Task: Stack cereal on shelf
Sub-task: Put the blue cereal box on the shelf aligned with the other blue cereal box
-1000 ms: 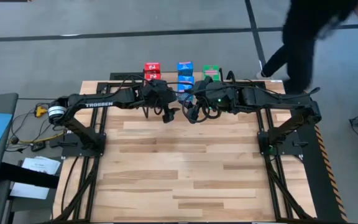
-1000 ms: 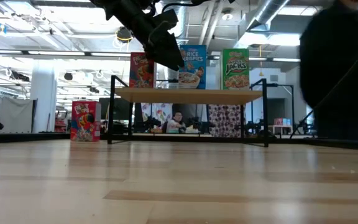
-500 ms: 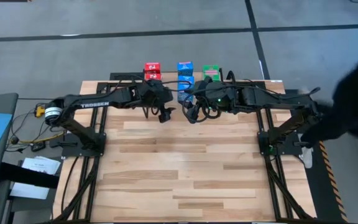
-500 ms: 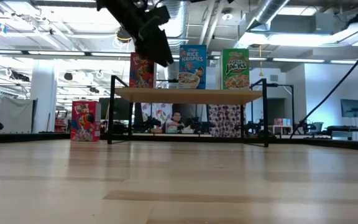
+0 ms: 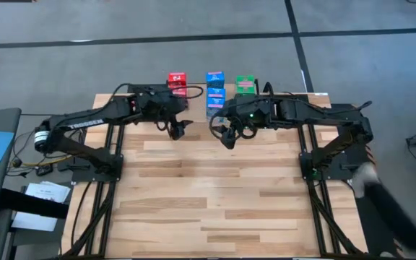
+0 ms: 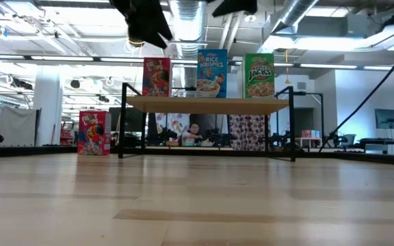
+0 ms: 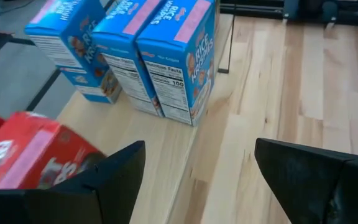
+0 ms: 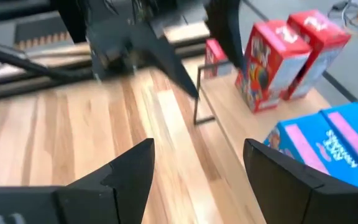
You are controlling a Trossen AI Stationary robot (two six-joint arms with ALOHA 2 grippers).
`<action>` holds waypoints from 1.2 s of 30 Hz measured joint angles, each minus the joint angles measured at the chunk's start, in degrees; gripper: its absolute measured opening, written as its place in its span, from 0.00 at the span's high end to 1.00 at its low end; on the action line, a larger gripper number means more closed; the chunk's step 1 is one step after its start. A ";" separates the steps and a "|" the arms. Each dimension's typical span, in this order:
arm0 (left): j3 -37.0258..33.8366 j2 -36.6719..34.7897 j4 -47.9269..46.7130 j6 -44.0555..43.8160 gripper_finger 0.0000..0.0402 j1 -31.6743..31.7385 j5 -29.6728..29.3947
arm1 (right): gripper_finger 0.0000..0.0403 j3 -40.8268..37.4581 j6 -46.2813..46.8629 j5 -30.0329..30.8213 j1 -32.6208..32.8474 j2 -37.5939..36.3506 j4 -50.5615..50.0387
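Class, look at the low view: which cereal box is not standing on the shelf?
The red cardboard cereal box on the wooden tabletop, left of the low light-wood shelf; the other visible boxes stand on top of that shelf.

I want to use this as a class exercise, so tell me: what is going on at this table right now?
A two-armed robot is stacking cereal boxes on a low wooden shelf. Red boxes, blue Rice Krispies boxes and green Apple Jacks boxes stand on it in rows. One red box sits on the table beside the shelf. The left gripper and right gripper hover open and empty in front of the shelf.
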 joint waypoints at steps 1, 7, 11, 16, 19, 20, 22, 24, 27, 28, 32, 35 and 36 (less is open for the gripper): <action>0.00 -0.71 -0.52 -0.01 0.27 0.00 0.00 | 0.33 0.00 -0.02 -0.02 0.00 0.33 -0.54; 0.00 -3.75 -2.75 -0.21 0.27 0.00 0.00 | 0.33 -0.59 -2.41 0.00 0.02 1.98 -2.68; 0.00 -4.56 -3.13 -0.21 0.27 0.00 -0.01 | 0.33 -0.52 -2.58 0.15 -0.28 4.13 -2.35; 0.00 -4.54 -4.09 -0.21 0.27 0.00 -0.02 | 0.33 -0.59 -2.27 4.10 -0.73 6.61 -3.69; 0.00 -4.52 -4.83 -0.21 0.27 0.00 -0.03 | 0.33 -0.49 -2.08 4.77 -1.20 7.72 -3.67; 0.00 -4.50 -4.85 -0.21 0.27 0.00 -0.04 | 0.33 -0.46 -1.89 4.78 -1.22 7.75 -4.01; 0.00 -4.50 -4.89 -0.21 0.27 0.00 -0.17 | 0.33 -0.55 -1.49 4.80 -1.22 7.76 -5.44; 0.00 -4.50 -5.09 -0.21 0.27 0.00 -0.27 | 0.33 -0.55 -1.46 5.35 -1.22 7.84 -4.50; 0.00 -4.50 -5.04 -0.21 0.27 0.00 -0.29 | 0.33 -0.55 -1.44 6.56 -1.25 7.80 -4.69; 0.00 -4.50 -5.03 -0.21 0.27 0.00 -0.29 | 0.33 -0.55 -1.44 6.56 -1.40 7.80 -4.78; 0.00 -4.50 -5.02 -0.21 0.27 0.00 -0.53 | 0.33 -0.55 -1.44 6.47 -1.80 7.82 -4.84; 0.00 -4.50 -5.02 -0.21 0.27 0.00 -0.68 | 0.33 -0.45 -1.21 6.39 -1.97 9.75 -3.93; 0.00 -4.50 -5.02 -0.21 0.27 0.00 -0.68 | 0.33 -0.68 -1.05 6.27 -1.97 10.09 -5.11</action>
